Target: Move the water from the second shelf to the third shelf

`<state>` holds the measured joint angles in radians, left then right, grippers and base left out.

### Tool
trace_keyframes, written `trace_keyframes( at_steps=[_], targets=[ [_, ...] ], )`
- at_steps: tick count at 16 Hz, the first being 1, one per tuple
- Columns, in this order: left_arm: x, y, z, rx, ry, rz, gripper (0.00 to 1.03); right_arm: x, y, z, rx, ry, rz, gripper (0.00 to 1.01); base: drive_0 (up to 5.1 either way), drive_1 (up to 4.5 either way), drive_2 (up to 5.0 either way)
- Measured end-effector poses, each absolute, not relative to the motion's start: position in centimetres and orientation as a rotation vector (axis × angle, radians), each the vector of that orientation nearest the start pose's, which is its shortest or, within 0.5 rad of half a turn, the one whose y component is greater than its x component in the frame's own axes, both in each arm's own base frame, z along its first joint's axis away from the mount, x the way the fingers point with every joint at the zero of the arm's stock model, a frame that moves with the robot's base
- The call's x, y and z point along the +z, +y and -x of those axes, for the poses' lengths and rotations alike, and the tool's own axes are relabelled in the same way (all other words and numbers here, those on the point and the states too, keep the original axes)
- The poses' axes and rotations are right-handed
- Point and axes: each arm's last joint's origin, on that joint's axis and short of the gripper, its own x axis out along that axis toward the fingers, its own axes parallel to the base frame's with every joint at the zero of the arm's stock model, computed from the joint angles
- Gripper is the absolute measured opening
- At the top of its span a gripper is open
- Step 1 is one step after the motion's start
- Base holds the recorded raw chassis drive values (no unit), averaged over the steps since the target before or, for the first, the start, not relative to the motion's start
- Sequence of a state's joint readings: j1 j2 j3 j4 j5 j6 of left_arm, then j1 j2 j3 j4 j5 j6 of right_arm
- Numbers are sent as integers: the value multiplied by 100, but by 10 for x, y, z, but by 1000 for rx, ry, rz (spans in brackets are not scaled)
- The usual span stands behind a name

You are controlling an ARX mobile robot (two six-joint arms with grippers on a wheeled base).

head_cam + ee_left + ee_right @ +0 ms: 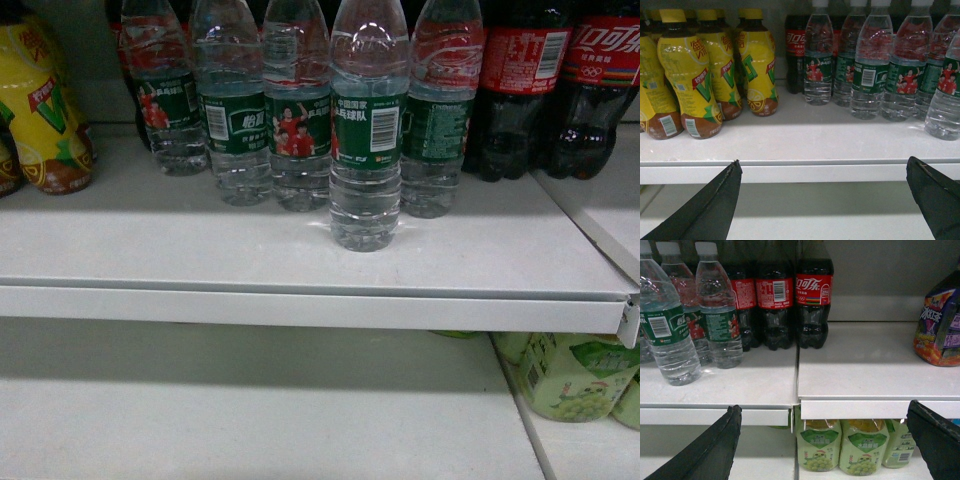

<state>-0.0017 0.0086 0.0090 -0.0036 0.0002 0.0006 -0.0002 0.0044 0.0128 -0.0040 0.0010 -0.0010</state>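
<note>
On the upper white shelf (300,270), one water bottle (366,130) stands out front of its row — upright, nearest the shelf edge, cola bottles (560,80) off to its right. Left fingers (715,205) are spread wide apart below the shelf lip, gripping nothing; right fingers (710,450) likewise apart — green drinks (840,450) sit beneath.
</note>
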Motion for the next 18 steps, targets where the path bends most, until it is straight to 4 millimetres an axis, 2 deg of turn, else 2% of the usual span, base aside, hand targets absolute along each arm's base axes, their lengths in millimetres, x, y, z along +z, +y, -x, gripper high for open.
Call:
trace_keyframes(
  at_steps=[17,18],
  targets=[
    [166,0,-98,-2,3,-1,98,167,0,-97,-1,-5,1,98,0,0,0],
    [166,0,-98,-1,3,-1,98,165,0,-97,36,77,-29,98,0,0,0]
  ],
)
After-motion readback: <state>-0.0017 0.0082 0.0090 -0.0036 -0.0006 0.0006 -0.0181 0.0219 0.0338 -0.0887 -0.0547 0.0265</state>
